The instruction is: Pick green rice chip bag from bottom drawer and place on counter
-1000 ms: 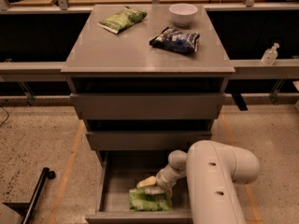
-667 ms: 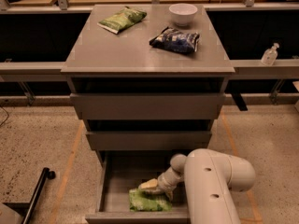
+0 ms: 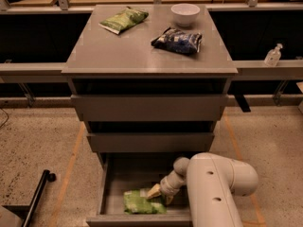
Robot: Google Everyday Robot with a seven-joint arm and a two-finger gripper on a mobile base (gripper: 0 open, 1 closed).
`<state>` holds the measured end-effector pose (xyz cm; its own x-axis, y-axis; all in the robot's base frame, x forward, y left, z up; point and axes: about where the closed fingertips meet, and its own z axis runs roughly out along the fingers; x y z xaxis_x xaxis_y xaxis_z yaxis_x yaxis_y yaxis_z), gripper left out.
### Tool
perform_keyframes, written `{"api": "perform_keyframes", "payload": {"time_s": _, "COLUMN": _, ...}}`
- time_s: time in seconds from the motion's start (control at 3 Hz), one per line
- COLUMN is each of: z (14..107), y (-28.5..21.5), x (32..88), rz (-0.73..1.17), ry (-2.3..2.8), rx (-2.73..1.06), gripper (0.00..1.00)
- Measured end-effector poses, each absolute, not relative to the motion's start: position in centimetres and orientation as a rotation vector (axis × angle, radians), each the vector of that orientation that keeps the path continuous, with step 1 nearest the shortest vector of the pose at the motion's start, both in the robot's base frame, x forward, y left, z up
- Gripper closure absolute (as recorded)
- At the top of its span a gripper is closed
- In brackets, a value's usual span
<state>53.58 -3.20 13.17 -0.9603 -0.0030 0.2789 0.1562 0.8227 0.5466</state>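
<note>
The bottom drawer (image 3: 109, 193) is pulled open at the foot of the grey cabinet. The green rice chip bag (image 3: 139, 202) lies flat inside it near the front wall. My white arm reaches down into the drawer from the right, and the gripper (image 3: 158, 194) sits at the bag's right end, its pale fingertips touching or just over the bag. The counter (image 3: 128, 51) is the cabinet's flat grey top, far above the gripper.
On the counter lie a flatter darker green bag (image 3: 123, 20), a dark blue-and-white bag (image 3: 177, 40) and a white bowl (image 3: 185, 13). Two closed drawers (image 3: 149, 108) sit above the open one. A clear bottle (image 3: 273, 56) stands on the right rail. A black pole (image 3: 35, 202) lies at the floor's left.
The gripper has shifted slightly lower and to the right end of the bag. The bag has stayed in the drawer.
</note>
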Motion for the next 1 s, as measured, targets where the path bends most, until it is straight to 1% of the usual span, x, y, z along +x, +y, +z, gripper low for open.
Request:
{"api": "perform_keyframes", "payload": {"time_s": 0.33, "z": 12.9, "y": -3.2, "x": 53.5, "rz": -0.856, "ry": -2.734, "rx": -0.123, "gripper": 0.69}}
{"api": "perform_keyframes", "payload": {"time_s": 0.67, "z": 10.7, "y": -3.1, "x": 52.8, "rz": -0.872, "ry": -2.699, "rx": -0.176, "gripper": 0.92}}
{"api": "perform_keyframes", "payload": {"time_s": 1.0, "z": 9.9, "y": -2.9, "x": 52.6, "rz": -0.887, "ry": -2.687, "rx": -0.192, "gripper": 1.0}}
